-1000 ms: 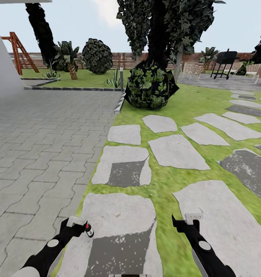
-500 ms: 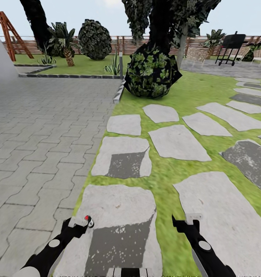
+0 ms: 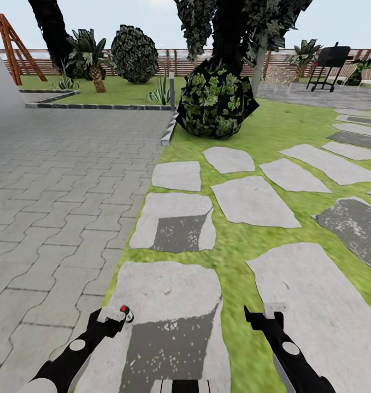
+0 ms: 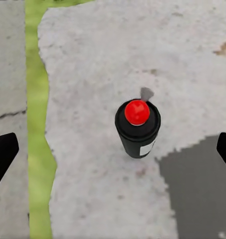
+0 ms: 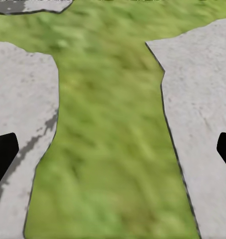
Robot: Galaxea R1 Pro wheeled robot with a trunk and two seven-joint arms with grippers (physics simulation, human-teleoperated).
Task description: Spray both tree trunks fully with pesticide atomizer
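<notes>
Where the green lawn (image 3: 283,131) runs up to a slatted wooden fence (image 3: 174,63), grey brick paving (image 3: 59,180) covers the ground on the left. Pale stepping stones (image 3: 253,202) lie scattered across the grass, some with dark patches. A round leafy bush (image 3: 215,103) sits at the paving's edge, under a dark tree.

Both black arms reach forward, low over the ground. The right gripper (image 3: 267,312) hangs over a strip of grass between two stones, its fingers (image 5: 3,149) spread wide with nothing between them. The left gripper (image 3: 111,315) hovers over a big stone, jaws likewise wide apart. The spray can (image 4: 137,129), black with a red cap, sits midway between those fingers (image 4: 3,149), touching neither. I cannot tell whether it rests on the stone.
</notes>
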